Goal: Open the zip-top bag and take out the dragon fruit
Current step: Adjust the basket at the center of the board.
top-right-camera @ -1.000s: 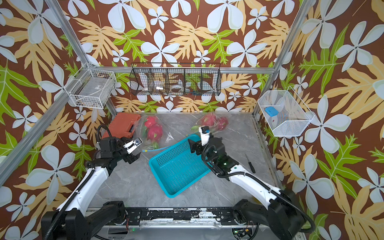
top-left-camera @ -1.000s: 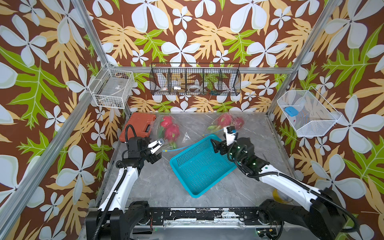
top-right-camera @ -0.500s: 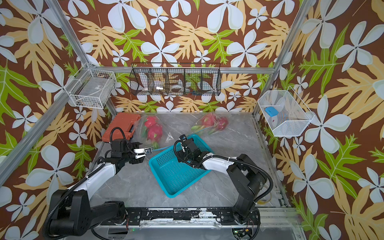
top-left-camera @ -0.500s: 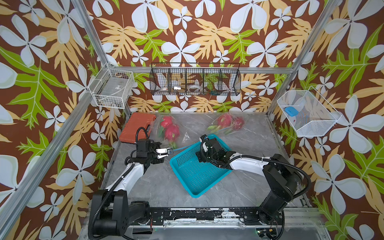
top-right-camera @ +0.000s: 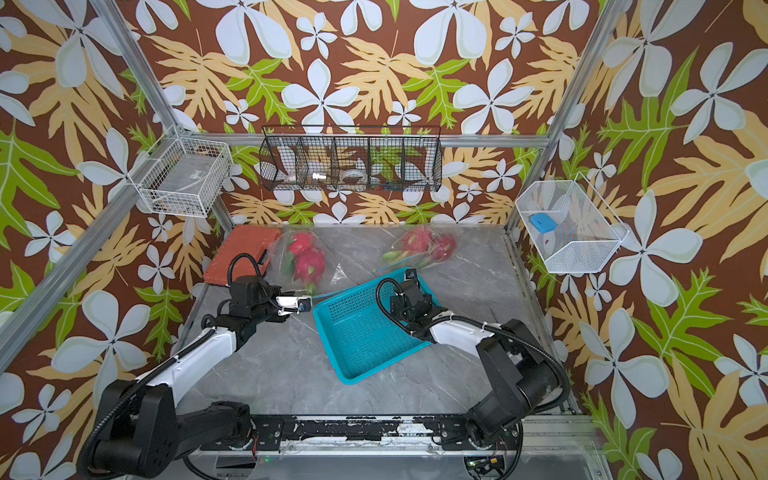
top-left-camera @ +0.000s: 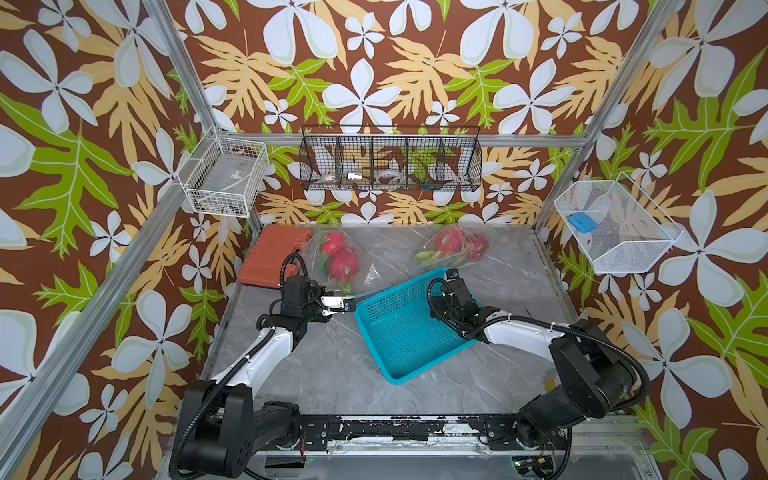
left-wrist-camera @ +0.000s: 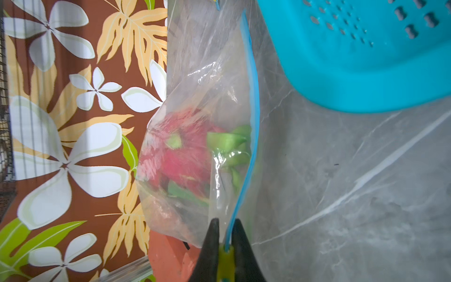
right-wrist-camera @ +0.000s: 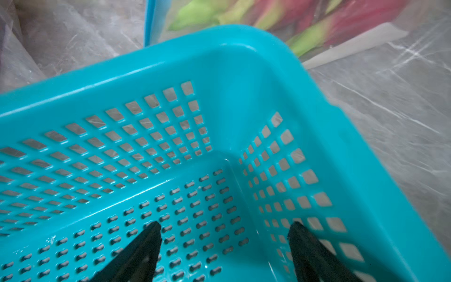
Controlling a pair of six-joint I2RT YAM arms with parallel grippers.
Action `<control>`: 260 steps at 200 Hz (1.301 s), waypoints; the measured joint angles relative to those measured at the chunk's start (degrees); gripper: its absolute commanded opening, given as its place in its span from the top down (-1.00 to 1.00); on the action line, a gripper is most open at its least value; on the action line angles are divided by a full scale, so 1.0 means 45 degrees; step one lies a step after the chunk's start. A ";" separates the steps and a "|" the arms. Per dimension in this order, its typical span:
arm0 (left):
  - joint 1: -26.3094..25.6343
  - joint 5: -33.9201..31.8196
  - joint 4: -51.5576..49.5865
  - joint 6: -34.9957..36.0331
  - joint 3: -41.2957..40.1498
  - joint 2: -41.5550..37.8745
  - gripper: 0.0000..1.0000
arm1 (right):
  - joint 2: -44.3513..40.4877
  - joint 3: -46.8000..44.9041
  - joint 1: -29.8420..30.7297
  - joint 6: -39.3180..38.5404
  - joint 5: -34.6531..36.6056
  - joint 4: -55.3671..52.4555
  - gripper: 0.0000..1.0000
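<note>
A: Why is the right gripper spread above the teal basket's far right corner?
B: It's empty, likely waiting to assist. Left of the basket, the left gripper pinches the zip-top bag's blue zip edge, anchoring it.
A: The dragon fruit?
B: Sealed inside, far left; a second bag lies far right.
</note>
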 measured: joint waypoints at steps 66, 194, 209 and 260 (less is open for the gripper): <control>0.0000 -0.0141 -0.1059 -0.0345 0.0486 -0.1957 1.00 | -0.1991 0.0243 0.2433 -0.2181 0.1088 0.1248 -0.75; 0.0000 -0.0408 0.0267 -0.7504 0.3536 -0.2778 1.00 | -0.1156 0.2618 0.3395 -0.6951 -0.4813 0.3881 -0.86; 0.0000 -0.0282 -0.0219 -0.7621 0.3619 -0.3007 1.00 | -0.0957 0.3225 0.3395 -0.7145 -0.6008 0.3818 -0.85; 0.0000 0.0651 -0.3201 -0.6931 0.4158 -0.3657 1.00 | 0.0272 0.5931 0.3672 -0.8646 -0.9034 0.2079 -0.84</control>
